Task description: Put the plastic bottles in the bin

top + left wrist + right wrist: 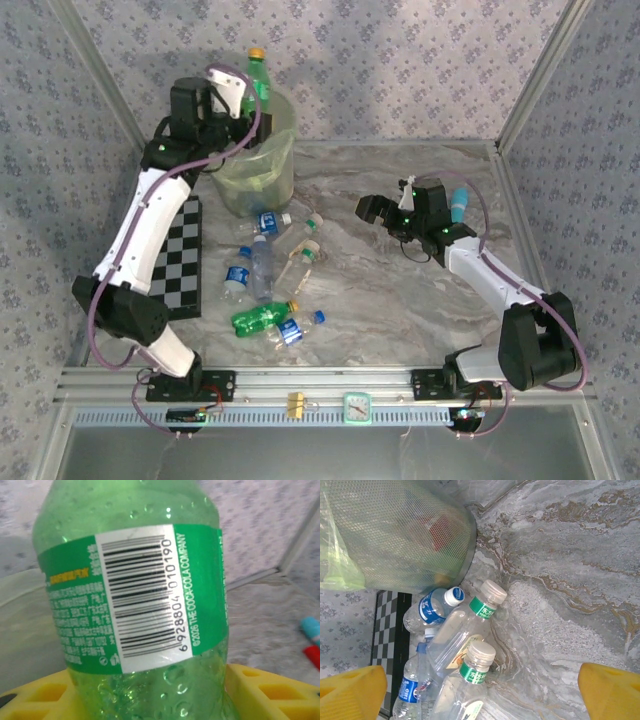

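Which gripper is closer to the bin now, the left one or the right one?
Left. The left gripper is right above the bin, holding a green bottle over it. The right gripper hangs open over the table, well to the bin's right.

green bottle (135,605): translucent green plastic, glossy, beaded with droplets. Its label is shiny printed film with a white barcode panel.
left pincer fingers (270,690): matt yellow plastic, moulded recesses.
bin (405,525): fine mesh wall, looks like metal, dull grey.
liner bag (340,565): thin translucent pale green plastic, crinkled.
clear bottles (465,630): thin clear plastic, dented, green label bands, ribbed pale caps.
blue-label bottle (427,612): clear crumpled plastic, white cap.
surface (560,555): marble-look, grey with brown veins, smooth, slight sheen.
checkered mat (180,250): matt black and white.
front rail (320,380): brushed metal.
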Motion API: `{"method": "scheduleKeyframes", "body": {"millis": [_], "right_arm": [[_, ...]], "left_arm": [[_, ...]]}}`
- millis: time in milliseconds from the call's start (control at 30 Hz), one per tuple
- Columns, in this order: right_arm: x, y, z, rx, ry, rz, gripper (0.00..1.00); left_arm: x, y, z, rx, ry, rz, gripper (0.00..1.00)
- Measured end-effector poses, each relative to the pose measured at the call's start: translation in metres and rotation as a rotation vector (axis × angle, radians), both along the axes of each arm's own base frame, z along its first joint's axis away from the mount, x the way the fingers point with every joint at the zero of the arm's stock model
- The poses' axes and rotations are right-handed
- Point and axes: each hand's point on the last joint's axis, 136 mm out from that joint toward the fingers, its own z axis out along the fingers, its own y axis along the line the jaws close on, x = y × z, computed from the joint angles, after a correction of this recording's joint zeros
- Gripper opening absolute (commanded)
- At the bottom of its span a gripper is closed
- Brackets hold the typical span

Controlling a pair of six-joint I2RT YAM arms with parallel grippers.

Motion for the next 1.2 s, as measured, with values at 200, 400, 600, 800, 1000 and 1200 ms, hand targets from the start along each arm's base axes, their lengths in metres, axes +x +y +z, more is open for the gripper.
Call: {"method": "scheduleKeyframes", "body": {"millis": [200,400,600,800,1000,1200], "right_arm": [[-0.002,-0.001,-0.003,-0.018,0.004,0.011,1.0],[-0.004,0.001,-0.004,-0.023,0.005,0.019,1.0],[-0.009,0.006,-0.007,-0.038,0.01,0.044,1.0],[-0.011,0.01,-0.005,-0.045,0.016,0.059,1.0],[-0.009,0.012,-0.002,-0.045,0.012,0.064,1.0],[-0.008,0.014,-0.01,-0.052,0.03,0.068,1.0]], "left_arm": [[0.027,0.038,-0.045,0.081,0.14,0.106,0.51],[0.038,0.053,-0.096,0.15,0.3,0.146,0.55],[0.038,0.053,-0.115,0.174,0.369,0.143,0.72],[0.038,0.053,-0.109,0.169,0.358,0.145,0.82],[0.031,0.052,-0.091,0.138,0.326,0.146,0.86],[-0.021,0.029,-0.046,0.081,0.197,0.082,0.89]]}}
